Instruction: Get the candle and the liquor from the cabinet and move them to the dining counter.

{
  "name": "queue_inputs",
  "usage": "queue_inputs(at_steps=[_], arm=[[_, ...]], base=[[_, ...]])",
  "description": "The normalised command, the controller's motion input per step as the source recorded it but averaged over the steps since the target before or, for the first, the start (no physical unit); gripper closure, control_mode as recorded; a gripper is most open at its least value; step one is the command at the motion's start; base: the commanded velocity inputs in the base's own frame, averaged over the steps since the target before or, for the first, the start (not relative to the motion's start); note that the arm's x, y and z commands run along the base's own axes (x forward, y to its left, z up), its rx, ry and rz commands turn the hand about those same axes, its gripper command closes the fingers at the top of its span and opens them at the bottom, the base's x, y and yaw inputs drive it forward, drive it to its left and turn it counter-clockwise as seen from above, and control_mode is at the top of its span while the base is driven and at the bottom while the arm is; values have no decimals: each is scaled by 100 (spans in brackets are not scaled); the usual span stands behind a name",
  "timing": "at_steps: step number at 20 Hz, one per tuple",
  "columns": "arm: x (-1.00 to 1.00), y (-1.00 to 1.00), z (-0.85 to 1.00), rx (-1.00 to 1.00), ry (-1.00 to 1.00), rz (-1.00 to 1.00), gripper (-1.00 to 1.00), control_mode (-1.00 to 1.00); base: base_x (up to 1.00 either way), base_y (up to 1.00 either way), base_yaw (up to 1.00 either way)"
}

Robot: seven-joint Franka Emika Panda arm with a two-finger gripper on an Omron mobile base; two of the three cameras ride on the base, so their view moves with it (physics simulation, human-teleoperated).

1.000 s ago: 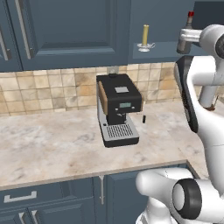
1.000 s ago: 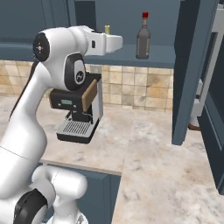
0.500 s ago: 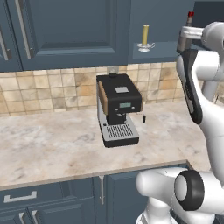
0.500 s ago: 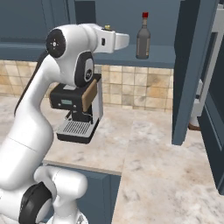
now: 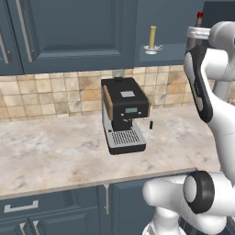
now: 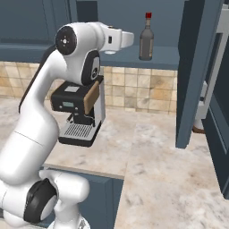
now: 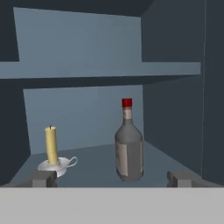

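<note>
Slim yellow stick candle (image 7: 51, 145) in a small silvery saucer holder with loop handle — upright on the lower shelf of the dark blue upper wall cabinet (image 7: 170, 68), left part of the shelf, apart from the bottle. Not yet touched.

Small dark grey-brown glass liquor bottle (image 7: 129, 146) with narrow neck and red cap — upright on the same shelf, nearer the middle, taller than the candle. It carries a pale label panel; no writing can be read on it.

Two-finger gripper (image 7: 111, 178) — fingers spread wide and empty, short of the shelf's front edge, with the bottle lying roughly between the two tips. Judged: lined up for the bottle first, approach under way, nothing grasped.

Cabinet door (image 6: 197, 67) — swung open at the right, which leaves the shelf reachable.

Black coffee machine (image 5: 123, 114) with a tan side panel — on the beige marbled counter (image 5: 50, 156) below the cabinet; small display, no legible brand.
</note>
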Motion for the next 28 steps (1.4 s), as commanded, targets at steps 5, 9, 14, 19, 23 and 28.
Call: queue_inputs(at_steps=[5,9,14,19,23,28], arm=[[12,-10,0,2,0,3,-100,-100],[22,-3,0,1,1,0,-100,-100],[10,1,0,0,0,0,-100,-100],[49,0,0,0,1,0,-100,-100],[58,0,5,0,6,0,-100,-100],[46,-8,1,0,2,0,-100,-100]], base=[[0,0,0],[0,0,0],[0,0,0],[0,0,0],[0,0,0],[0,0,0]])
